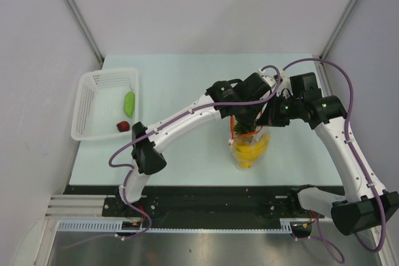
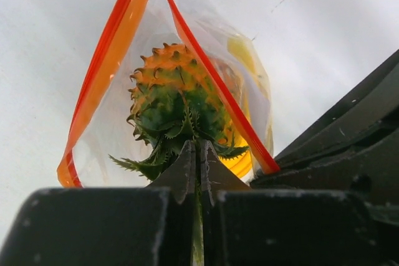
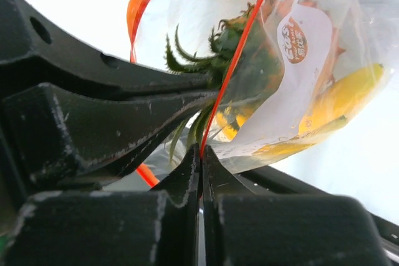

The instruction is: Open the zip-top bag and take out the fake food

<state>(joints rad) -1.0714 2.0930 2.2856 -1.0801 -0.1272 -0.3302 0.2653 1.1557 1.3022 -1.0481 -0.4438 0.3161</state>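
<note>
The zip-top bag (image 1: 251, 151) hangs at the lower centre of the top view, over the pale table (image 1: 187, 79) between the two wrists, with its mouth open. The left gripper (image 2: 197, 157) reaches into that mouth, its fingers pressed together on a thin green leaf of the pineapple (image 2: 181, 85) crown. The right gripper (image 3: 201, 154) is clamped on the edge of the mouth, right at the orange-red zip strip (image 2: 103, 66). The main risk, as I judge it, is the hold on the leaf. It is narrow and flexible, so a pull could let it slide out of the fingers and drop the pineapple back inside. The spiky body could also catch on the strip where the opening narrows. The whole bag would then rise with it, or the film would tear free of the right gripper's small bite. If the bag tips, the yellow bananas (image 3: 340, 101) could spill out uncontrolled. In the top view the bag's long axis runs almost up and down the frame, mouth toward the top and closed bottom toward the lower edge. In the left wrist view the pineapple stands along the same line, crown toward the bottom of the frame and body deeper in. A green piece (image 1: 129, 103) and a red fruit (image 1: 123, 126) sit in the white basket (image 1: 87, 101) at the left.
</note>
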